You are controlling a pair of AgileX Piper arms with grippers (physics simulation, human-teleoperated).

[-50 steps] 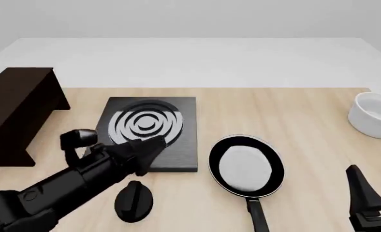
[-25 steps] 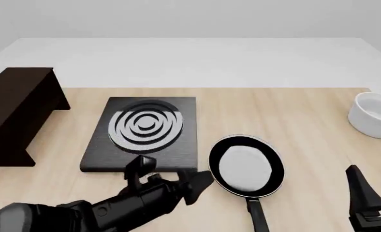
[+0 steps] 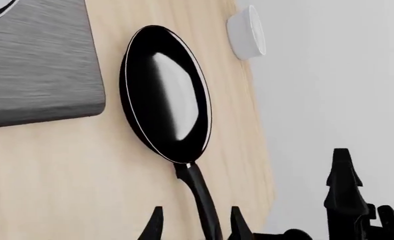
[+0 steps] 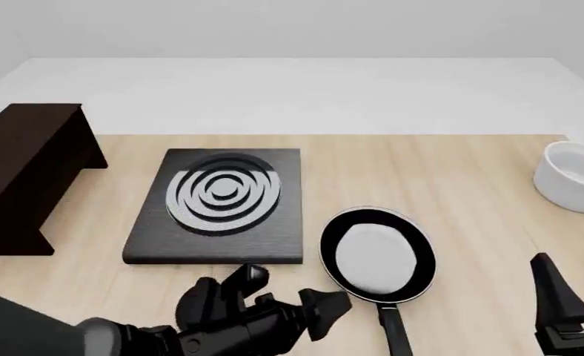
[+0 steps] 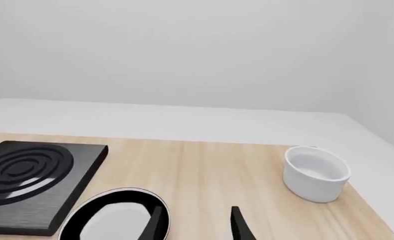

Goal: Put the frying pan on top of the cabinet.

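Observation:
The frying pan (image 4: 376, 256) lies on the table right of centre, black with a pale inside, its handle (image 4: 395, 332) pointing toward the front edge. My left gripper (image 4: 324, 311) is open, low and just left of the handle, not touching it. In the left wrist view the handle (image 3: 198, 192) runs between the left gripper's (image 3: 195, 227) spread fingertips. The dark cabinet (image 4: 23, 167) stands at the far left. My right gripper (image 4: 579, 285) is open at the front right, away from the pan (image 5: 113, 215). In its own view the right gripper (image 5: 198, 225) holds nothing.
A flat black slab with silver rings (image 4: 221, 202) lies between the cabinet and the pan. A white bowl (image 4: 575, 176) stands at the right edge. The right gripper's finger (image 3: 344, 192) shows in the left wrist view beyond the table's edge.
My left arm has swung right and down toward the front edge, from over the slab's corner to beside the pan handle. The right arm and the pan have not moved.

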